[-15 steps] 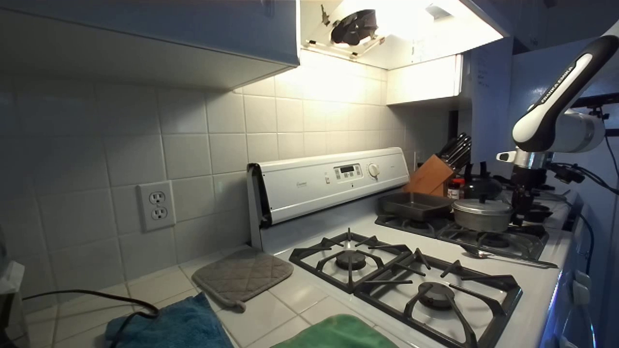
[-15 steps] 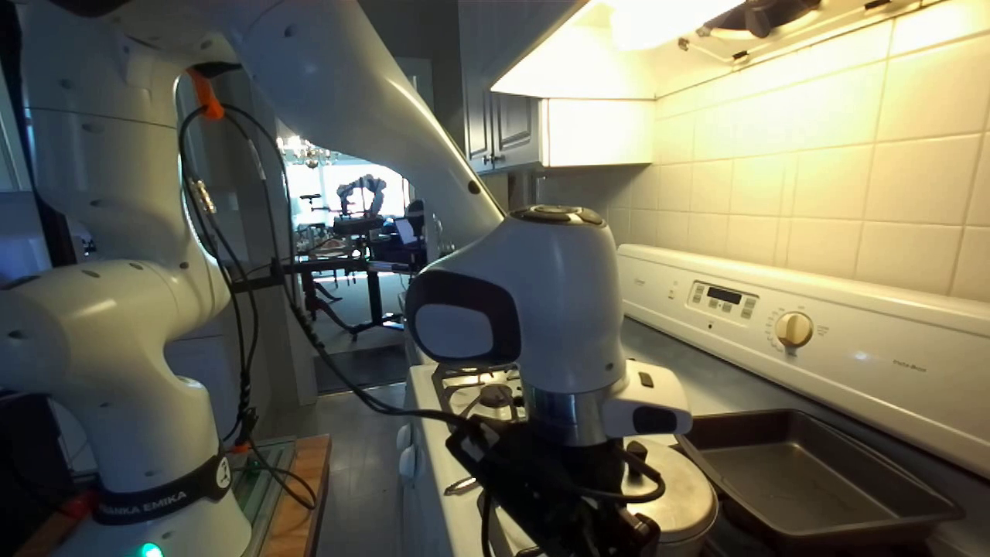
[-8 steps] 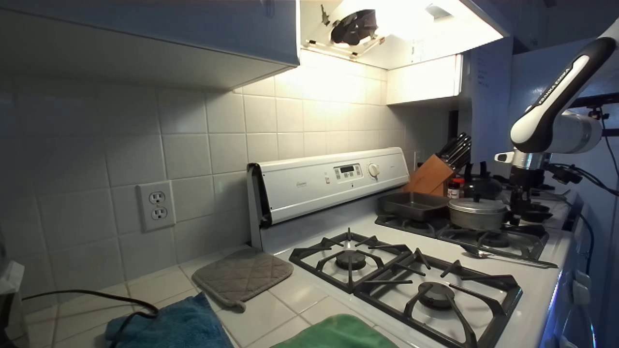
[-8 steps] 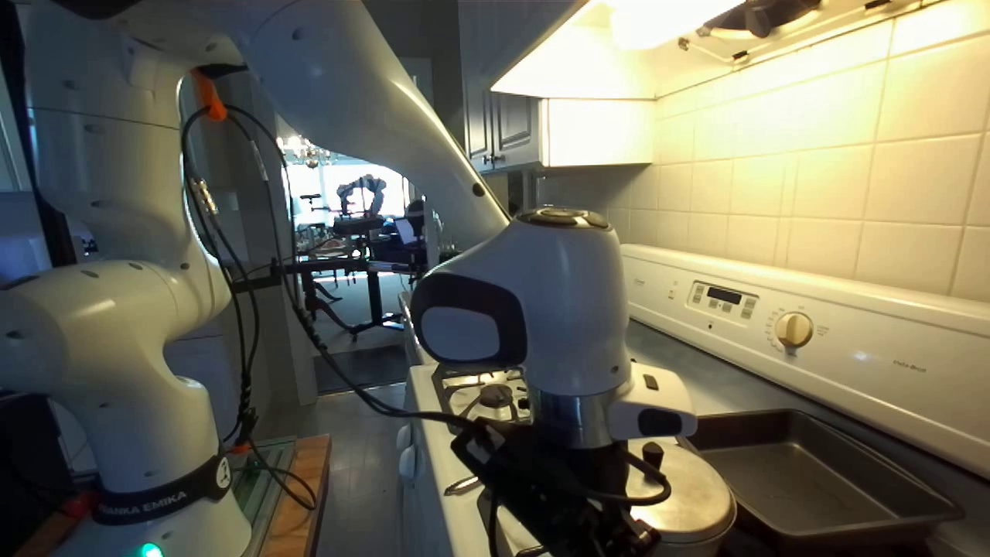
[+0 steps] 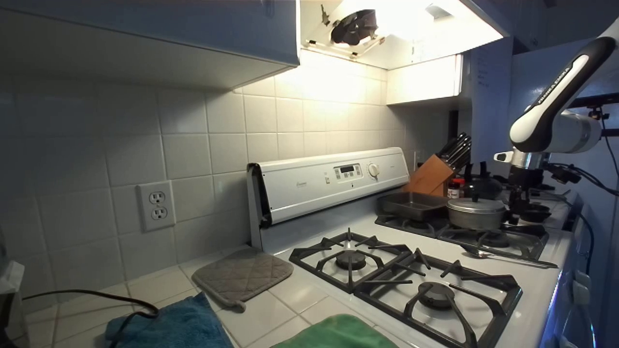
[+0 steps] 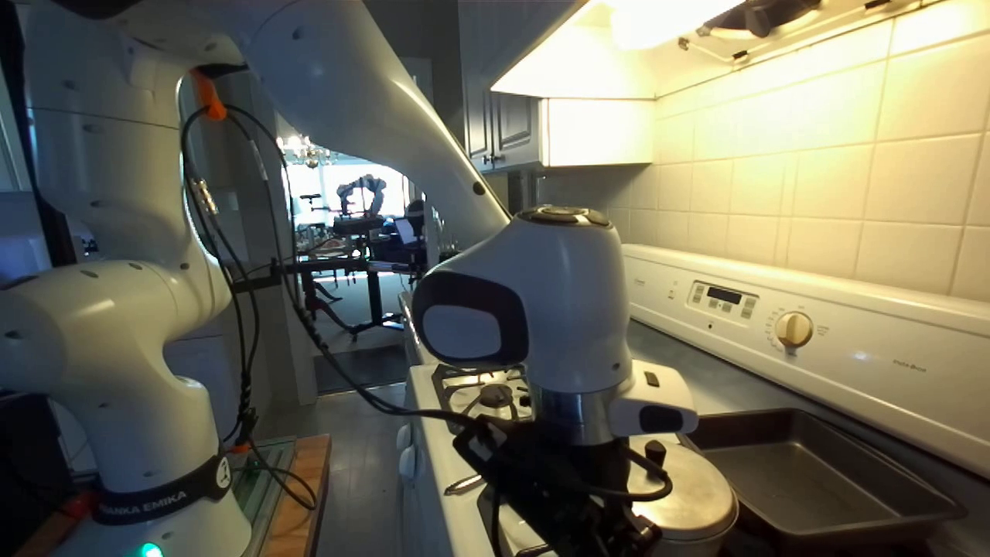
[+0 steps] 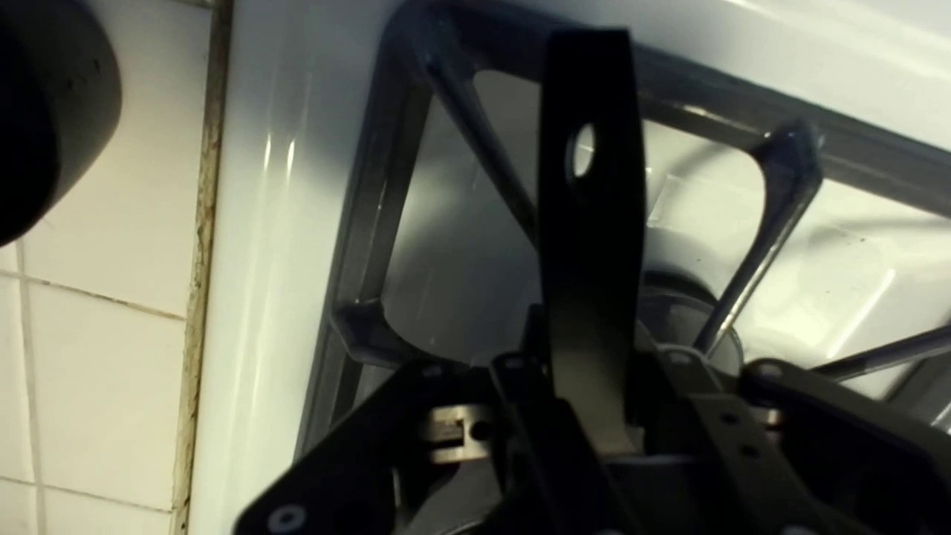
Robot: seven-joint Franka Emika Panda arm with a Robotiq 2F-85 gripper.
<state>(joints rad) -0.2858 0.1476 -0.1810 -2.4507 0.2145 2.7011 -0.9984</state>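
Note:
A grey metal pot (image 5: 476,217) with a lid and a dark knob (image 6: 655,452) sits on the stove's far front grate. Its flat black handle (image 7: 591,215), with a hole near the end, runs up the middle of the wrist view. My gripper (image 7: 588,334) is closed around that handle, one finger on each side. The pot's body is mostly hidden behind the jaws there. In an exterior view the gripper (image 5: 516,212) points down just beside the pot's right side; the fingertips are too dark to make out.
A dark baking pan (image 6: 820,472) stands beside the pot, toward the backguard. A long metal spoon (image 5: 508,260) lies on the stovetop. Beyond are a knife block (image 5: 430,175) and black cookware (image 5: 482,187). The range hood (image 5: 449,29) overhangs the stove. A dark round object (image 7: 67,111) rests on the tiled counter.
The fingers have come together on the handle. Pot and gripper have shifted slightly together, leftward in one exterior view and rightward in the other, mostly in the first half second.

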